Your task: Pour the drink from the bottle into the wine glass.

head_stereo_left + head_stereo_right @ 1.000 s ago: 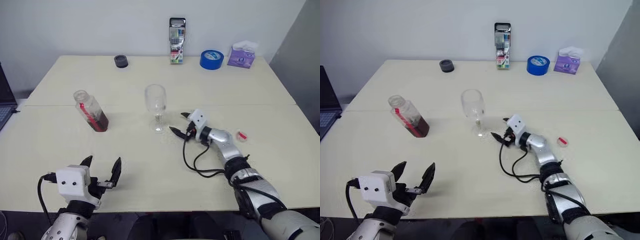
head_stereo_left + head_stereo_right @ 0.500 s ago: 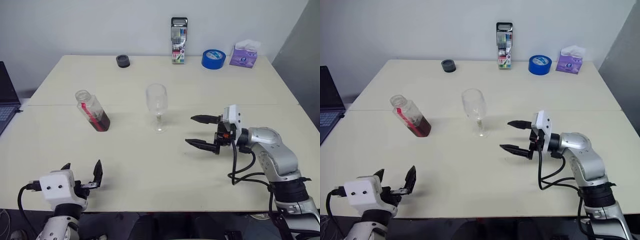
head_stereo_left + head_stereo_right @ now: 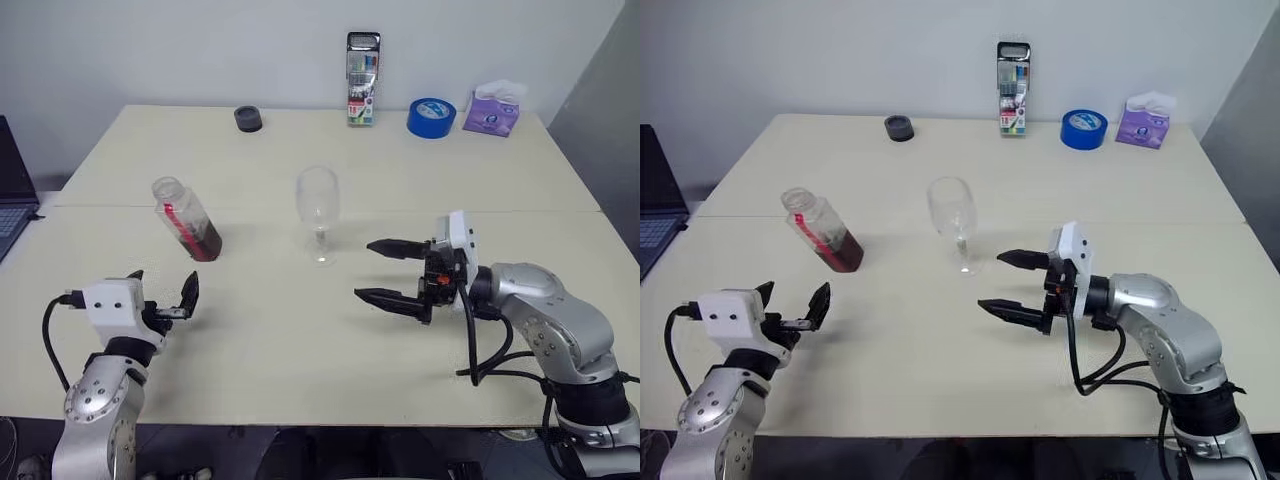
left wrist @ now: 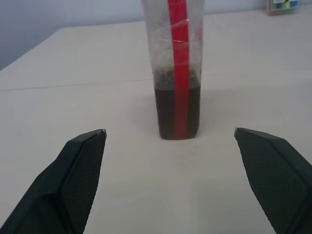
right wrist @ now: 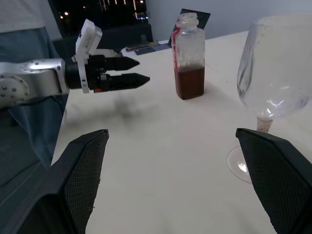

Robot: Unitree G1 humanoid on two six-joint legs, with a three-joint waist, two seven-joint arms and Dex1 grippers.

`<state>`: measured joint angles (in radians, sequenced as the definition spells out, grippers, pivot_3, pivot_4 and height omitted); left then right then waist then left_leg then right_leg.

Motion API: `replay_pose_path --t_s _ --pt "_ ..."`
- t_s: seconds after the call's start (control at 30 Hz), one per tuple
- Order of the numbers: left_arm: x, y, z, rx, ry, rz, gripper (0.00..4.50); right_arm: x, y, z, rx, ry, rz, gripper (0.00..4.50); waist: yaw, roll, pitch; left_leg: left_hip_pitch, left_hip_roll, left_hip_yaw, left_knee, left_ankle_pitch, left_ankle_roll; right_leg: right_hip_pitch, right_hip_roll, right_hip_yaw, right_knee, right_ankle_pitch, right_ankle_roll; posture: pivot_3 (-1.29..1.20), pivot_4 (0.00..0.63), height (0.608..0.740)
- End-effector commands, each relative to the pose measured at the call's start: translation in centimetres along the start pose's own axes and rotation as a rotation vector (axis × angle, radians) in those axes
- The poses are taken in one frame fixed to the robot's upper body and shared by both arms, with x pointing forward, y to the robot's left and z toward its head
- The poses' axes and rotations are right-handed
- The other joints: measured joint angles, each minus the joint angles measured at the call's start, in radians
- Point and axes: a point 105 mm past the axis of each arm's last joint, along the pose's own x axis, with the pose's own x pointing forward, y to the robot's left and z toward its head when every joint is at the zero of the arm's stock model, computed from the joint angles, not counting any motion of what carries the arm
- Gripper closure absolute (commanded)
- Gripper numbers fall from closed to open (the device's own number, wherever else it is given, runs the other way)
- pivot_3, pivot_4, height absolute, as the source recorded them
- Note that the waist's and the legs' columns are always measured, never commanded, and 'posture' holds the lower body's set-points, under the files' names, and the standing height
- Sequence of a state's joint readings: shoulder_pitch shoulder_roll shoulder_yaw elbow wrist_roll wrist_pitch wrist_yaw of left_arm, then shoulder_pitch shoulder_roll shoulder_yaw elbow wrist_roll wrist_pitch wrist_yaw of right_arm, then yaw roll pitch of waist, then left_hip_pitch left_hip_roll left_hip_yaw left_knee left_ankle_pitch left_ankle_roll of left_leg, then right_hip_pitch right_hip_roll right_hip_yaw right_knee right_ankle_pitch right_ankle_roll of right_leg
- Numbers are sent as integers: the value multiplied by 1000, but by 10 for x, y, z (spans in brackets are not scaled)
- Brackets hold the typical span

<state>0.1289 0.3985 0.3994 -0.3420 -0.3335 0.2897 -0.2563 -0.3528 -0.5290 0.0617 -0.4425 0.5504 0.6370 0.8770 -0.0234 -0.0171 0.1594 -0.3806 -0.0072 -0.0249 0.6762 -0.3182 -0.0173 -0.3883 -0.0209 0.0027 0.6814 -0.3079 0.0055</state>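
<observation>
– While the left gripper (image 3: 162, 296), jaws apart, is facing the bottle (image 3: 186, 219) on the desk (image 3: 300, 340), what's risky?
– It's uncapped; nudging it is risking spilling the drink (image 4: 178, 111).
– And the right gripper (image 3: 390, 272)?
– It's gaping beside the empty wine glass (image 3: 318, 208); bumping topples it.

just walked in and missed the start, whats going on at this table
A two-armed robot is set up to pour a drink. Nothing is held yet. The bottle stands uncapped with dark drink in its lower part, and the wine glass beside it looks empty. The left gripper is open and lined up with the bottle, short of it. The right gripper hangs open near the glass, not touching it.
</observation>
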Motion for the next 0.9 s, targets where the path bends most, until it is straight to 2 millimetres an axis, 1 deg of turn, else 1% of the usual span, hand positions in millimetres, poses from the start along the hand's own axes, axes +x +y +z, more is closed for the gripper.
replay_pose_path --t_s 0.03,0.17,0.33,0.57,0.9 --pt "6 4 13 20 -45 -13 0 -3 -2 10 -95 -16 -69 39 1 0 0 0 0 0 1 0 0 0 0 0 0 1 0 0 150 740" --pt "17 5 16 26 -51 -29 0 -5 -6 7 -116 5 -153 39 1 0 0 0 0 0 2 0 0 1 0 0 1 3 0 0 150 740" --pt "30 3 22 32 -65 -52 0 -11 -8 3 -96 10 -207 39 2 0 0 0 0 0 3 2 -3 1 0 -1 0 3 0 0 150 740" --pt "46 0 23 36 -63 -89 0 -14 -2 2 -77 11 -221 39 2 0 0 0 0 -1 3 2 -3 0 0 -1 1 3 0 0 150 740" --pt "69 -1 24 45 -73 -118 0 -16 2 4 -65 11 -230 39 2 -1 0 0 0 -1 3 2 -3 0 0 -1 1 3 0 0 150 740"
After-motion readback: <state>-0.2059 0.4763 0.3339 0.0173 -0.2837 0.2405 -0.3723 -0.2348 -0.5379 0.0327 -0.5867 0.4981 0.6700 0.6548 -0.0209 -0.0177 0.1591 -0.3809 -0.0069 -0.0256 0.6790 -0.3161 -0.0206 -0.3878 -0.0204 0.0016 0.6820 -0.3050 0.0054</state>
